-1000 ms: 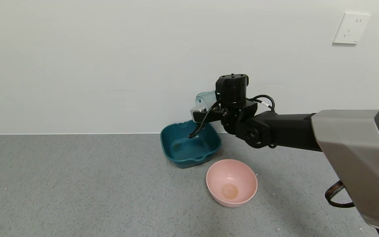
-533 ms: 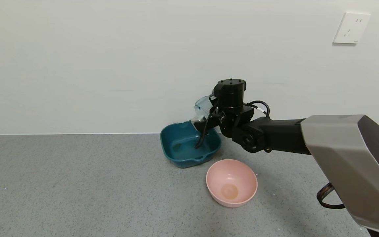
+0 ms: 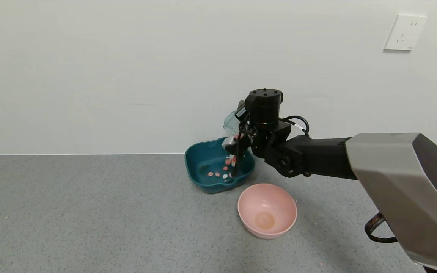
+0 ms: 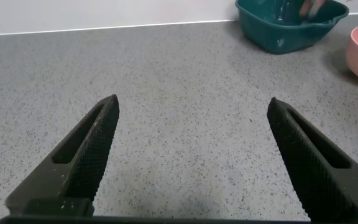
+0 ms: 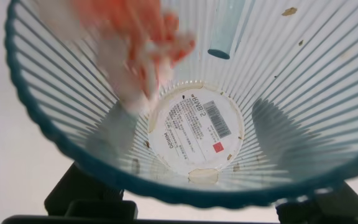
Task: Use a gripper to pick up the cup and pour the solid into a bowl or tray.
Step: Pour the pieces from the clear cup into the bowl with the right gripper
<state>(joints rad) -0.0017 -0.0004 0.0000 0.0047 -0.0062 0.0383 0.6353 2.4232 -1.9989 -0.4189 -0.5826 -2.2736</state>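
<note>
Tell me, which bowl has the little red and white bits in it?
The dark teal basin by the wall. Small orange-red and white pieces lie in it, below the tipped cup. The round pink bowl in front holds none.

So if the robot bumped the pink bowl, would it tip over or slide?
The pink bowl would probably rock or slide rather than tip right over: it looks wide and low with a rounded bottom. It appears to be empty thin plastic, so likely light, and the grey table looks fairly smooth.
</note>
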